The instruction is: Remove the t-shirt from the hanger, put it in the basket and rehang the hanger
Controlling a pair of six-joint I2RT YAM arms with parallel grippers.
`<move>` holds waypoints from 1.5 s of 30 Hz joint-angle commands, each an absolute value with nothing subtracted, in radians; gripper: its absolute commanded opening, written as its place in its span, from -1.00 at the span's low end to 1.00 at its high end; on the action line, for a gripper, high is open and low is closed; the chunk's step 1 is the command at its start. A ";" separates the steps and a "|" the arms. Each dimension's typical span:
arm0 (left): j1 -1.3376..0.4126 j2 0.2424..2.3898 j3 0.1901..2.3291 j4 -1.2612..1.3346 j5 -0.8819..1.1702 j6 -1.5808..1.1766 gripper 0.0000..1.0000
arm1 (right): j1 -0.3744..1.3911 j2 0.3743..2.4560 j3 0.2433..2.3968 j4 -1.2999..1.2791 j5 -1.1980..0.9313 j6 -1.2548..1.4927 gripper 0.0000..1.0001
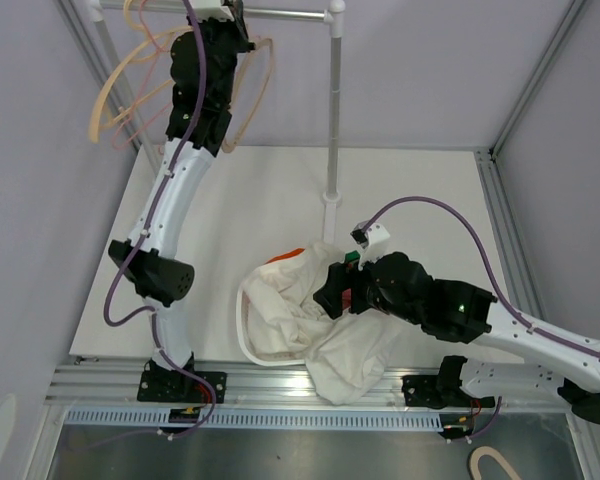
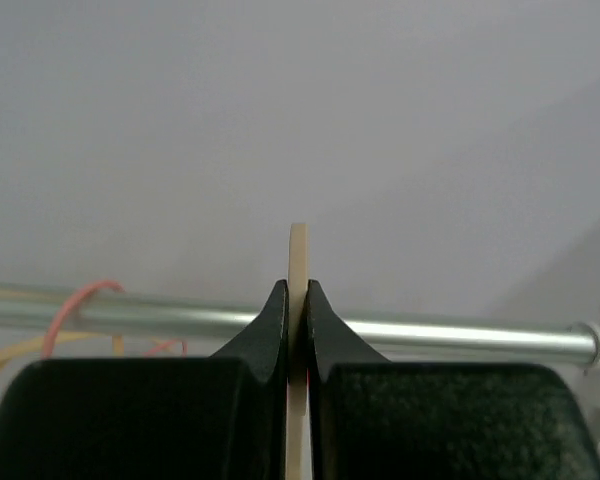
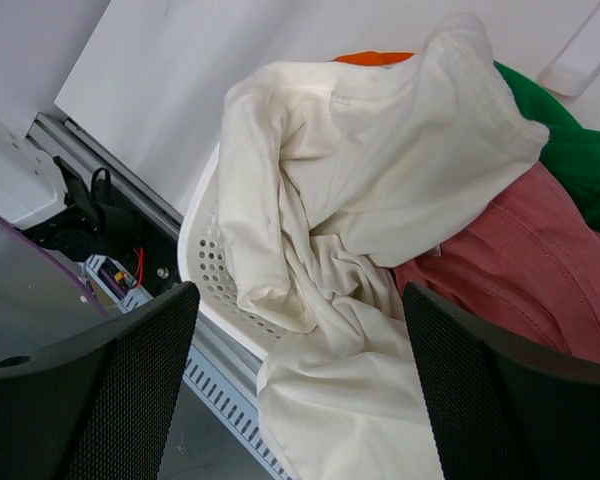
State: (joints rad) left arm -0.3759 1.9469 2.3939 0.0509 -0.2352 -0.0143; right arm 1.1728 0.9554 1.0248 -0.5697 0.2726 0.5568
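1. The left gripper (image 2: 297,296) is reaching up above the far left corner of the table (image 1: 250,190). Its black fingers are pinching a thin, flat, pale-beige hanger (image 2: 298,250) edge-on, and the jaws are pressed tight against it.
2. Just behind that grip, a shiny round metal rail (image 2: 460,338) is running level across the view. Spare hangers (image 1: 115,100), slim loops of beige and pink, are dangling from it on the left.
3. The cream t-shirt (image 3: 380,180) is lying off the hanger, soft and creased. It is draping over the rim of a white plastic basket (image 3: 210,250) whose wall is dotted with small round holes.
4. The basket is sitting at the table's near edge, around the middle. The shirt's lower folds are spilling past that edge onto the ribbed aluminium frame (image 1: 280,385).
5. The right gripper (image 3: 298,296) is hanging low over the shirt with its black, fine-textured fingers spread wide, holding nothing.
6. Inside the basket a red garment (image 3: 520,270) with a fine ribbed weave is lying beside the shirt. A green garment (image 3: 570,150) and a strip of orange cloth (image 3: 375,57) are peeking out behind.
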 commanded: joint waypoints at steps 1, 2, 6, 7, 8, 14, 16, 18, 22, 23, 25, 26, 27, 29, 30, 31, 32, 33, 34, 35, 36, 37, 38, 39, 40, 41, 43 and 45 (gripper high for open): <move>-0.368 1.950 2.402 0.078 -0.212 -0.041 -0.99 | 1.170 0.942 1.026 -0.546 0.290 0.565 0.76; -0.368 1.953 2.402 0.075 -0.212 -0.041 -0.99 | 1.170 0.943 1.025 -0.543 0.287 0.566 0.76; -0.368 1.959 2.398 0.066 -0.209 -0.037 -0.99 | 1.169 0.945 1.019 -0.537 0.282 0.572 0.76; -0.368 1.956 2.396 0.063 -0.206 -0.035 -0.99 | 1.170 0.943 1.017 -0.534 0.281 0.572 0.76; -0.368 1.951 2.390 0.061 -0.201 -0.037 -0.99 | 1.169 0.945 1.016 -0.529 0.279 0.574 0.76; -0.368 1.924 2.361 0.060 -0.176 -0.023 -0.88 | 1.170 0.954 1.003 -0.514 0.265 0.577 0.77; -0.368 1.911 2.333 0.063 -0.170 -0.018 -0.59 | 1.170 0.956 0.999 -0.509 0.262 0.580 0.77; -0.367 1.890 2.309 0.064 -0.170 -0.012 -0.53 | 1.170 0.956 0.994 -0.505 0.259 0.580 0.77; -0.368 1.820 2.269 0.042 -0.189 -0.003 -0.13 | 1.170 0.959 0.986 -0.488 0.252 0.578 0.77; -0.370 1.795 2.260 0.016 -0.198 -0.003 0.17 | 1.169 0.962 0.988 -0.482 0.252 0.572 0.78; -0.370 1.705 2.208 -0.030 -0.233 0.038 0.51 | 1.169 0.969 1.000 -0.473 0.259 0.543 0.92; -0.370 1.665 2.169 -0.052 -0.245 0.044 0.60 | 1.169 0.973 1.020 -0.466 0.264 0.526 0.98; -0.370 1.622 2.149 -0.083 -0.277 0.035 0.72 | 1.167 0.977 1.032 -0.460 0.271 0.487 0.99; -0.370 1.472 2.030 -0.113 -0.293 0.009 0.99 | 1.160 0.982 1.083 -0.436 0.282 0.440 0.99; -0.370 1.418 2.002 -0.158 -0.291 -0.036 0.99 | 1.149 0.985 1.101 -0.428 0.285 0.407 0.99; -0.370 1.307 1.903 -0.184 -0.293 -0.064 0.99 | 1.144 0.991 1.121 -0.416 0.285 0.390 0.99; -0.368 1.248 1.867 -0.214 -0.298 -0.093 0.99 | 1.135 0.994 1.141 -0.416 0.282 0.377 0.99; -0.370 1.124 1.736 -0.269 -0.282 -0.150 0.99 | 1.112 1.000 1.184 -0.414 0.269 0.358 0.99; -0.370 1.123 1.735 -0.288 -0.272 -0.173 0.99 | 1.103 1.002 1.201 -0.413 0.262 0.347 0.99; -0.370 0.992 1.635 -0.299 -0.256 -0.192 0.99 | 1.092 1.002 1.216 -0.411 0.259 0.339 0.99; -0.370 0.926 1.584 -0.304 -0.239 -0.224 0.99 | 1.075 1.000 1.244 -0.414 0.259 0.337 0.99; -0.370 0.860 1.480 -0.307 -0.220 -0.235 0.99 | 1.068 1.000 1.255 -0.423 0.259 0.330 0.99; -0.370 0.735 1.389 -0.307 -0.160 -0.242 0.99 | 1.062 0.997 1.264 -0.426 0.252 0.325 0.99; -0.370 0.677 1.321 -0.313 -0.129 -0.242 0.99 | 1.055 0.996 1.272 -0.428 0.252 0.319 0.99; -0.370 0.625 1.295 -0.349 -0.095 -0.241 0.99 | 1.048 0.996 1.285 -0.445 0.253 0.316 0.99; -0.370 0.577 1.273 -0.377 -0.059 -0.239 0.99 | 1.042 0.994 1.292 -0.454 0.256 0.307 0.99; -0.370 0.459 1.204 -0.434 -0.037 -0.226 0.99 | 1.037 0.994 1.296 -0.475 0.268 0.301 0.99; -0.370 0.369 1.166 -0.523 -0.031 -0.209 0.99 | 1.031 0.986 1.292 -0.486 0.284 0.301 0.99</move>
